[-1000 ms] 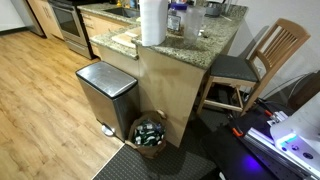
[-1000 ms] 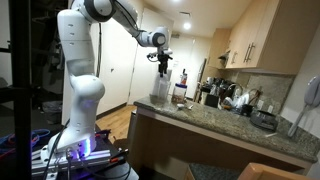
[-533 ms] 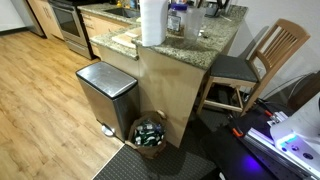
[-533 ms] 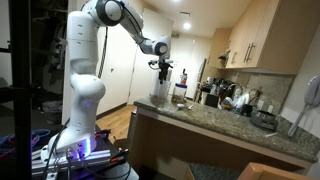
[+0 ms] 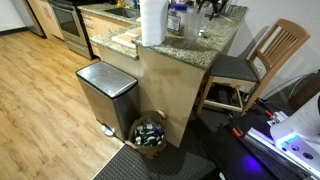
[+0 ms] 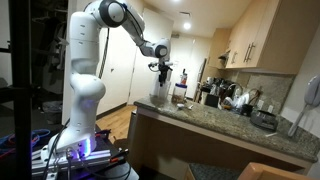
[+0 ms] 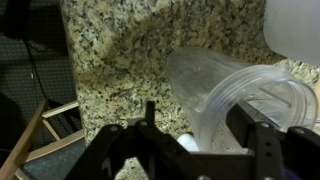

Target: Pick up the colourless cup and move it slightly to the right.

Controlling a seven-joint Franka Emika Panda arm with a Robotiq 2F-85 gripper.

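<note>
The colourless cup (image 7: 215, 95) is a see-through tumbler standing on the speckled granite counter (image 7: 110, 50). In the wrist view its rim is close to the camera, between my two fingers. My gripper (image 7: 200, 140) is open and straddles the cup's near wall, with the left finger (image 7: 150, 128) outside the cup and the right finger (image 7: 255, 140) inside its mouth. In both exterior views the gripper (image 5: 207, 6) (image 6: 163, 72) hangs low over the counter beside the white paper-towel roll (image 5: 152, 20). The cup is small but can be made out there.
A taller clear container with blue (image 5: 177, 15) stands next to the roll, whose white side fills the wrist view's top right (image 7: 295, 30). The counter edge drops off at left (image 7: 68, 110). Below are a steel bin (image 5: 105, 90), a paper bag (image 5: 150, 132) and a wooden chair (image 5: 272, 55).
My gripper has come down towards the counter, beside the paper-towel roll. Nothing on the counter has moved.
</note>
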